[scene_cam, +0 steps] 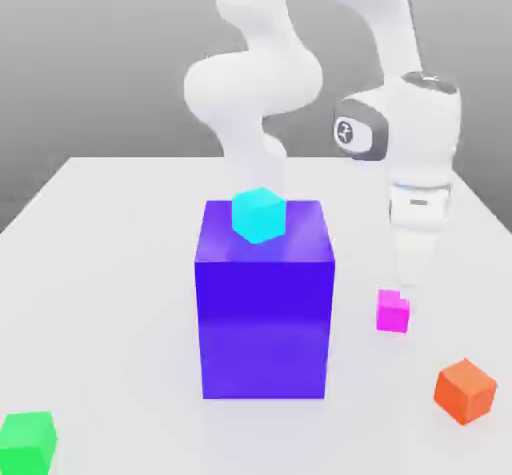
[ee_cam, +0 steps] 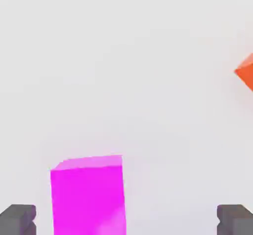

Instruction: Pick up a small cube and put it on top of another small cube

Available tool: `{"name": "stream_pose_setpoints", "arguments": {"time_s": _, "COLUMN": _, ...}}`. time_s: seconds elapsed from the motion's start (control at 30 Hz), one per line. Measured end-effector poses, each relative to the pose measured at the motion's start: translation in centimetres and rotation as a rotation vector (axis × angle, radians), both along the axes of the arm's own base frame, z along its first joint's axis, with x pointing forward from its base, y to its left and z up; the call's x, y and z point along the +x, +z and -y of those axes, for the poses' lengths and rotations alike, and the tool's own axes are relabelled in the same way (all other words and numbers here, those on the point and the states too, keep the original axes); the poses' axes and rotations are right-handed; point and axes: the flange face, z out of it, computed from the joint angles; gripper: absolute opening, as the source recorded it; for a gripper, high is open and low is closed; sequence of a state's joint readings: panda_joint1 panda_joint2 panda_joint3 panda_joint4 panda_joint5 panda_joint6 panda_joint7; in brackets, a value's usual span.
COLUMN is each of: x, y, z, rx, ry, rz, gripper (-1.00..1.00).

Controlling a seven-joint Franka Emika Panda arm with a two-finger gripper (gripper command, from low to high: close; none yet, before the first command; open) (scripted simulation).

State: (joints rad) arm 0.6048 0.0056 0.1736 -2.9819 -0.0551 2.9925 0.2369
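Observation:
The small magenta cube (scene_cam: pixel 393 311) rests on the white table, to the exterior view's right of the big blue-purple block. My gripper (scene_cam: pixel 410 271) hangs just above and slightly behind it, pointing down. In the hand view the magenta cube (ee_cam: pixel 88 194) lies between the two dark fingertips (ee_cam: pixel 18 219), which stand wide apart, so my gripper (ee_cam: pixel 126 221) is open and holds nothing. The cube sits nearer one fingertip than the other. The small green cube (scene_cam: pixel 27 441) lies far off at the exterior view's front left corner of the table.
A big blue-purple block (scene_cam: pixel 264 323) stands mid-table with a cyan cube (scene_cam: pixel 259 214) on top. An orange cube (scene_cam: pixel 465 390) (ee_cam: pixel 245 73) lies at the front right, close to the magenta cube. The white table (scene_cam: pixel 110 263) stretches between block and green cube.

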Motion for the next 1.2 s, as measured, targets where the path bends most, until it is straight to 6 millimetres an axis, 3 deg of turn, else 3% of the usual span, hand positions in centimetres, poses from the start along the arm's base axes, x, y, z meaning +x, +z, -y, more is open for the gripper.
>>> {"name": "stream_pose_setpoints", "arguments": {"time_s": 0.17, "x": -0.3, "y": -3.8, "z": 0.1, "rx": 0.0, "ry": 0.007, "rz": -0.007, "gripper": 0.0}}
{"name": "stream_pose_setpoints", "arguments": {"time_s": 0.2, "x": -0.4, "y": -4.6, "z": 0.1, "rx": 0.001, "ry": 0.007, "rz": -0.008, "gripper": -1.0}}
{"name": "stream_pose_setpoints", "arguments": {"time_s": 0.43, "x": -0.4, "y": -4.7, "z": 0.2, "rx": 0.0, "ry": 0.008, "rz": -0.008, "gripper": -1.0}}
{"name": "stream_pose_setpoints", "arguments": {"time_s": 0.77, "x": -0.2, "y": 1.7, "z": -0.3, "rx": 0.004, "ry": 0.018, "rz": 0.005, "gripper": -1.0}}
{"name": "stream_pose_setpoints", "arguments": {"time_s": 0.83, "x": 2.9, "y": 2.3, "z": 0.2, "rx": 0.01, "ry": -0.06, "rz": 0.015, "gripper": -1.0}}
{"name": "stream_pose_setpoints", "arguments": {"time_s": 1.0, "x": 12.9, "y": 3.3, "z": 4.2, "rx": 0.012, "ry": -0.323, "rz": 0.043, "gripper": -1.0}}
{"name": "stream_pose_setpoints", "arguments": {"time_s": 1.13, "x": 20.3, "y": 3.7, "z": 11.1, "rx": -0.006, "ry": -0.558, "rz": 0.045, "gripper": -1.0}}
{"name": "stream_pose_setpoints", "arguments": {"time_s": 1.2, "x": 23.0, "y": 3.7, "z": 15.7, "rx": -0.016, "ry": -0.681, "rz": 0.03, "gripper": -1.0}}
